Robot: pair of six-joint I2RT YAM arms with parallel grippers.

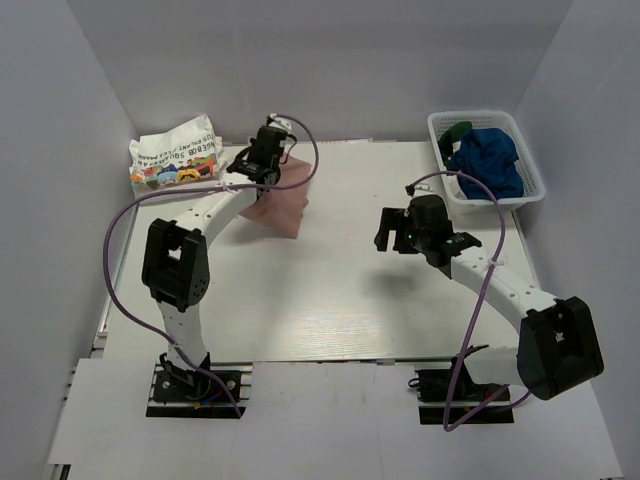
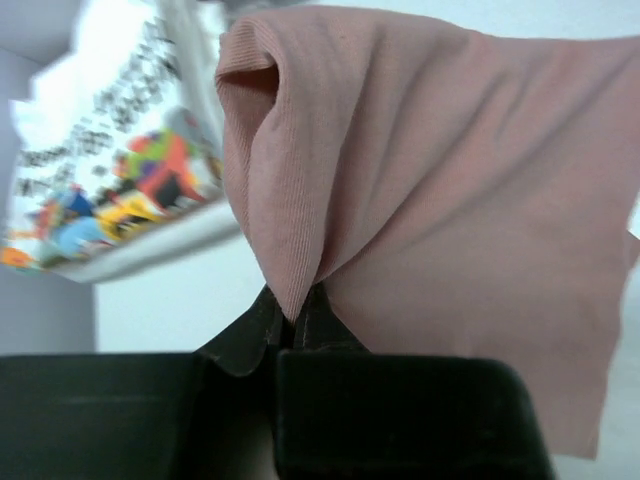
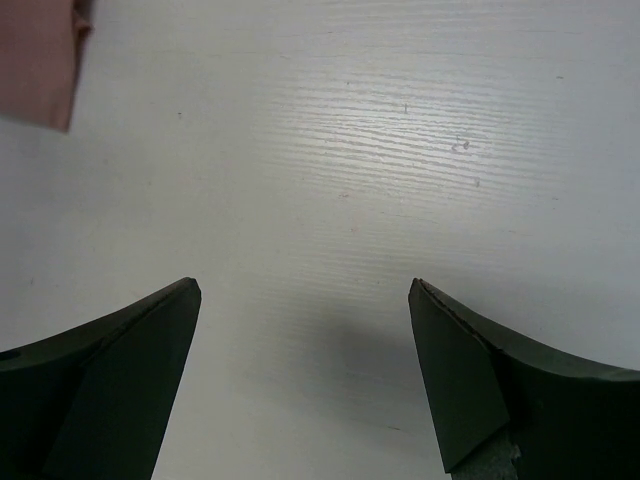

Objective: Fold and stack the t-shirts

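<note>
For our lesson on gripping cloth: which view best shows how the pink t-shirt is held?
Left wrist: the left gripper pinches a fold of the pink t-shirt. Top external shows it partly under the gripper; right wrist, only a corner.

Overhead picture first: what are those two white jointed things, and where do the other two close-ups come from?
They are two robot arms bolted to a table, seen from above. Each close-up comes from a camera on one wrist. The left gripper is shut on a pink t-shirt. The right gripper is open and empty above bare table. A white printed t-shirt lies far left; a white basket far right holds a blue t-shirt and a green t-shirt.
</note>
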